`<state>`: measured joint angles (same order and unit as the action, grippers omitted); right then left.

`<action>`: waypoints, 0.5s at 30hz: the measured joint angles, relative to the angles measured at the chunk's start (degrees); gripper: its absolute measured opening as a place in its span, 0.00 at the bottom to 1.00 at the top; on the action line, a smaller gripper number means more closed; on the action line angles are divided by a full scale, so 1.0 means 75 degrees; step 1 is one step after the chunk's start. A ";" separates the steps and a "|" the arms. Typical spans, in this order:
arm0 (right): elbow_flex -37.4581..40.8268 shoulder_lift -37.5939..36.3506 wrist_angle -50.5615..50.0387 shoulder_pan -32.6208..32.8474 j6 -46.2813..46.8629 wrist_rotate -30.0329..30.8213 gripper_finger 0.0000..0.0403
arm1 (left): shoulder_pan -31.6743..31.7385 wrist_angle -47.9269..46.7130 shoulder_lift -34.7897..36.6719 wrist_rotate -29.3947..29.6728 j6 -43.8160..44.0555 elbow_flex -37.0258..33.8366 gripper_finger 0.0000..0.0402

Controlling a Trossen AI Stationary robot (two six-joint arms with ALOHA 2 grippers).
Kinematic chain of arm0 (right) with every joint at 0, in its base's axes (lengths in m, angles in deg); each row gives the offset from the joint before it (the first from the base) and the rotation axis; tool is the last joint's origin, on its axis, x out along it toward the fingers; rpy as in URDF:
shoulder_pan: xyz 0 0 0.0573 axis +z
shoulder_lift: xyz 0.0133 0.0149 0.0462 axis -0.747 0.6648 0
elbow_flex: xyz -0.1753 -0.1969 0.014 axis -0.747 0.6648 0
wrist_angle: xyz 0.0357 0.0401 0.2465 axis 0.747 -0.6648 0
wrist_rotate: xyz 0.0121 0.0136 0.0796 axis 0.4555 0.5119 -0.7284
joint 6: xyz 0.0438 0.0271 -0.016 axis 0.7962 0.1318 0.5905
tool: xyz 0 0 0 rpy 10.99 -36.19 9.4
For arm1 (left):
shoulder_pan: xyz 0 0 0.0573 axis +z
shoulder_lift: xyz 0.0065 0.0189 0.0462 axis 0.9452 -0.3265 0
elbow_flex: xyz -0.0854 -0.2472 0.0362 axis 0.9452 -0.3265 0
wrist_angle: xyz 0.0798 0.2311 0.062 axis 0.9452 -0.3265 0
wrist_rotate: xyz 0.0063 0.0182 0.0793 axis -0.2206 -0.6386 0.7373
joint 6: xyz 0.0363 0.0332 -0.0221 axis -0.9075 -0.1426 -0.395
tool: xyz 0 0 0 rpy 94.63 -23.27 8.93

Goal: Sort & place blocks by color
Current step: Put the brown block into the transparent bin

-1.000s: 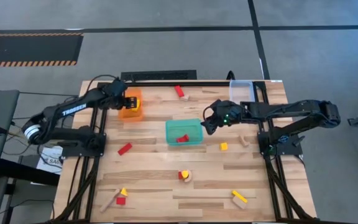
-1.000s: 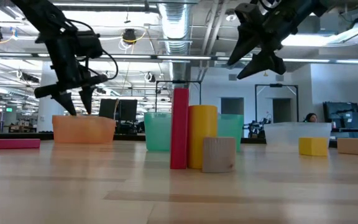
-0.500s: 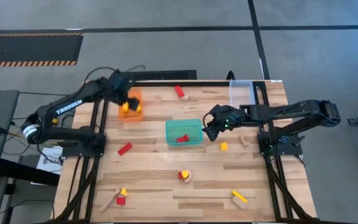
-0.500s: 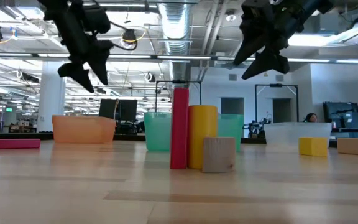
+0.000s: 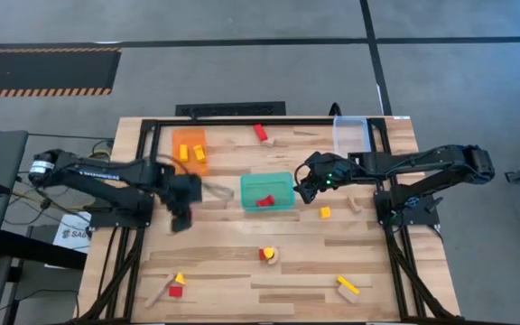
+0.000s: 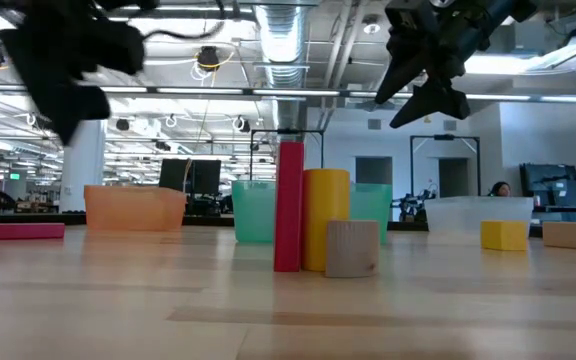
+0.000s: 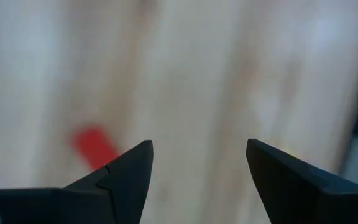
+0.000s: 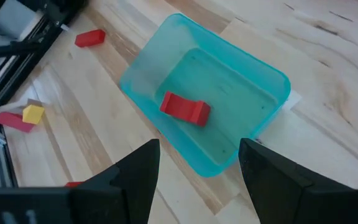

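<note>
- High view: left tool sits left of centre over bare surface, blurred, between the orange tray above it and the loose blocks lower down. Left wrist view shows its fingers spread wide with nothing between them; a smeared red block lies on the wood beyond.
- Right tool hangs just right of the teal tray at frame centre. Right wrist view: fingers parted, empty, the teal tray directly beyond them.
- Teal tray holds one red block, lying near its middle in the right wrist view.
- Orange tray, upper left of the surface, holds two yellow blocks.
- Clear tray stands at the upper right corner; contents cannot be told.
- Loose on the surface: a red bar at upper centre; a yellow cube right of the teal tray, a pale wood piece near it; a red-and-yellow cluster at lower centre; a yellow bar lower right; red, yellow and wood pieces lower left.
- Low view: a tall red bar, yellow cylinder and wood block stand touching at centre.
</note>
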<state>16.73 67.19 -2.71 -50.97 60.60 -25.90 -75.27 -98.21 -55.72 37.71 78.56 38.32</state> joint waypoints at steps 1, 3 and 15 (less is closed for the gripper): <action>0.0000 0.0000 0.0000 0.0000 0.0037 0.0000 0.60 | -0.0342 -0.0076 0.0003 -0.0276 -0.0110 0.0000 0.61; 0.0000 0.0000 0.0000 -0.0003 0.0054 0.0000 0.60 | -0.1098 -0.0189 0.0003 -0.0734 -0.0412 0.0000 0.61; 0.0000 0.0000 -0.0012 0.0000 -0.0337 -0.0006 0.60 | -0.4910 0.1120 -0.0039 -0.0099 0.4107 -0.0003 0.61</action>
<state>16.73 67.19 -2.80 -50.97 58.07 -25.94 -112.09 -89.81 -56.01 36.97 109.36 38.30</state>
